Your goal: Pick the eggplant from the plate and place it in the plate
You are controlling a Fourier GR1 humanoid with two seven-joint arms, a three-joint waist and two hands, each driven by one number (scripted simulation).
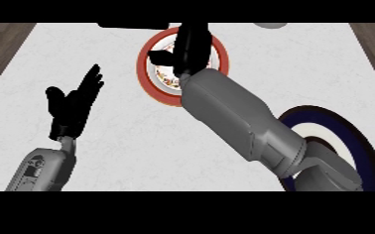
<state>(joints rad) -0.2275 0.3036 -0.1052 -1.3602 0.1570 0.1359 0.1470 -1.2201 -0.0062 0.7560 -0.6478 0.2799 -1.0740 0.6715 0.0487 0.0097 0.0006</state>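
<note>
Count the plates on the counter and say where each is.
2. A red-rimmed plate at top centre, under the right hand; a dark-blue-rimmed plate at lower right, partly hidden by the forearm.

Counter (117, 144) is seen as pale, smooth, faintly veined stone, edged by wood (15, 32). Forearms (242, 124) look like matt grey plastic; hands (73, 104) are rendered flat black.
</note>
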